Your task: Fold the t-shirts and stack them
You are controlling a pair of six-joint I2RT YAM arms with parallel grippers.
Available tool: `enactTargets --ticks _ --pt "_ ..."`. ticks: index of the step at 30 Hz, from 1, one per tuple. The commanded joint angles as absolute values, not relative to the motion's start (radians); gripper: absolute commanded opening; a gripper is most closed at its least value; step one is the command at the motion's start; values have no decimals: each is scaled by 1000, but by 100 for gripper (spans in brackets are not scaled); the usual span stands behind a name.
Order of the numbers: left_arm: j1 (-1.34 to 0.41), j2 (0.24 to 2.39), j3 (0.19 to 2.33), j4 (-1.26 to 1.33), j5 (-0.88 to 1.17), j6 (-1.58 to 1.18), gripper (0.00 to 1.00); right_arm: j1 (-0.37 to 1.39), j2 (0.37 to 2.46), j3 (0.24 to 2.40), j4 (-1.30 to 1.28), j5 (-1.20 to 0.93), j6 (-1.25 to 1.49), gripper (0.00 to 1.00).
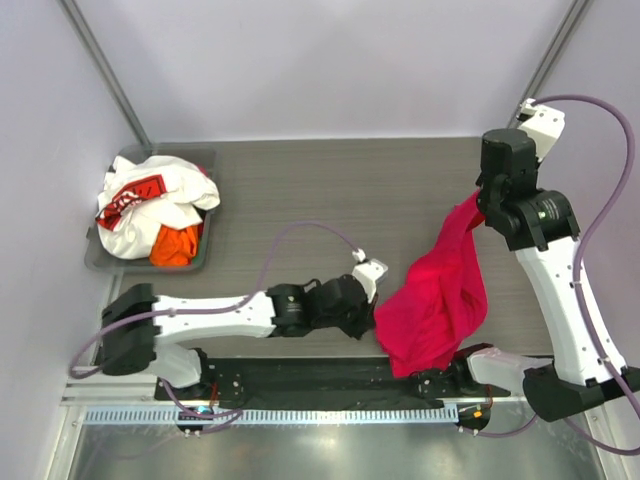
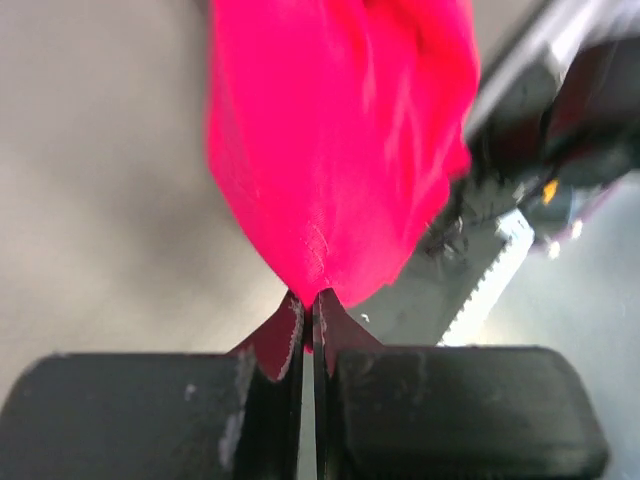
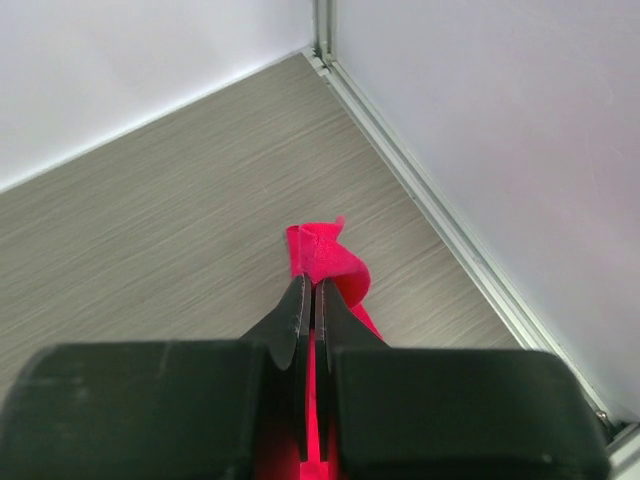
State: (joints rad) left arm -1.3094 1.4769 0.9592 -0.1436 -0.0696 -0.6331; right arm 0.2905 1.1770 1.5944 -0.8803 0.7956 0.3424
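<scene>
The magenta-red t-shirt (image 1: 438, 295) hangs bunched between my two grippers at the right of the table. My right gripper (image 1: 482, 198) is shut on its upper end (image 3: 325, 250) and holds it raised. My left gripper (image 1: 378, 312) is shut on its lower left edge (image 2: 340, 160), low near the table's front. The white t-shirt with a red-and-black print (image 1: 150, 205) and the orange t-shirt (image 1: 177, 245) lie crumpled together in the grey bin (image 1: 195, 157) at the far left.
A black mat (image 1: 300, 385) and a white toothed rail (image 1: 270, 415) run along the near edge by the arm bases. White walls with metal posts (image 1: 105, 75) close in the table. Purple cables loop over both arms.
</scene>
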Motion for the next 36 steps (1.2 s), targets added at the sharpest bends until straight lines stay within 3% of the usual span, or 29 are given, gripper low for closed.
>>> enactTargets --ticks 1,6,14,25,36 --pt "-1315 1322 1190 -582 -400 -443 0 285 1094 1677 -876 752 339 1" --pt "-1313 1261 1484 -874 -656 -232 0 285 1010 1718 -856 626 331 1" --pt "-1313 1209 1865 -848 -894 179 0 284 816 1726 -789 437 305 1" --pt "-1315 1052 2046 -704 -680 400 0 287 583 1738 -718 267 290 1" --pt "-1313 1103 2178 -687 -531 469 0 285 618 1853 -699 140 255 1"
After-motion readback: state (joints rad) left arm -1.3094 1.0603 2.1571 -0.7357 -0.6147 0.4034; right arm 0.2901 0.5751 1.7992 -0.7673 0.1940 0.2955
